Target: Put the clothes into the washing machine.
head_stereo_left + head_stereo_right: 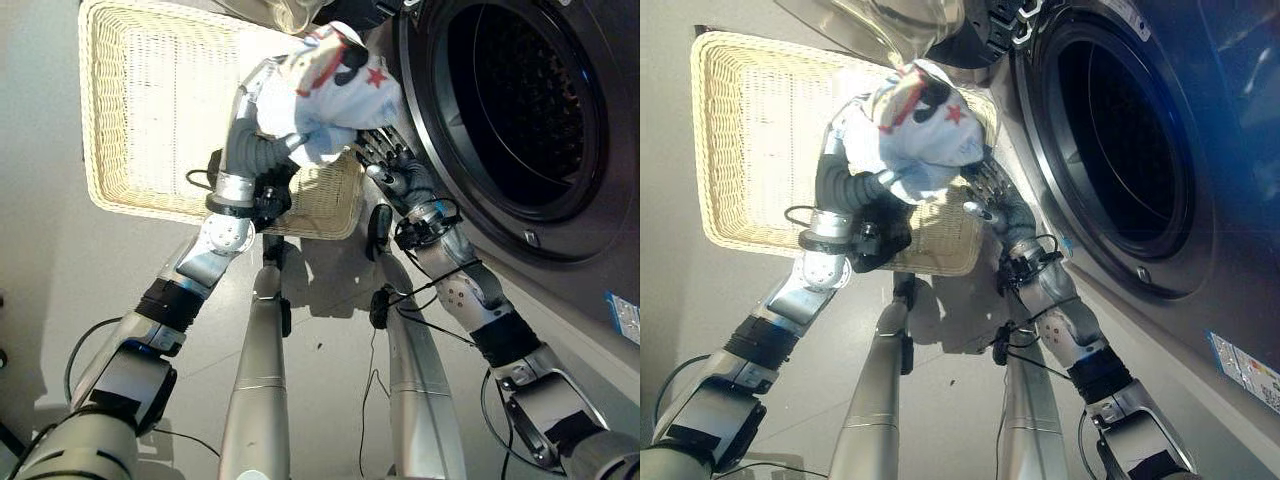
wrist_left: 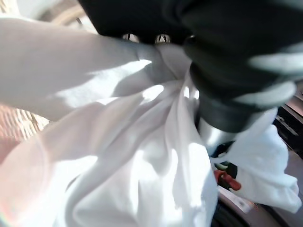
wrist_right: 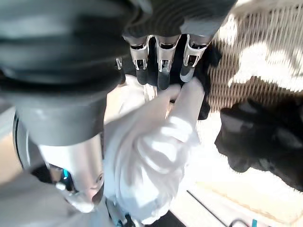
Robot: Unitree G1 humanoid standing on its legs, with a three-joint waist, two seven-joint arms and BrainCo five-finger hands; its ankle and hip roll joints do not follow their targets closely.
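A white garment [image 1: 330, 85] with a red star and black print hangs bunched in the air between the wicker basket [image 1: 100, 190] and the washing machine's open drum [image 1: 520, 100]. My left hand [image 1: 262, 145] is under it, above the basket's near right corner, and its wrist view shows the cloth [image 2: 142, 156] gathered into folds that run into the fingers. My right hand [image 1: 388, 165] reaches up beside the drum's rim, its fingers [image 3: 161, 71] fairly straight, dark tips resting against the garment's lower side [image 3: 151, 156].
The basket lies on the pale floor at the left, dark clothes lying inside it. The washer's dark front and round door frame [image 1: 420, 130] fill the right side. The open glass door [image 1: 900, 20] hangs above the basket's far edge.
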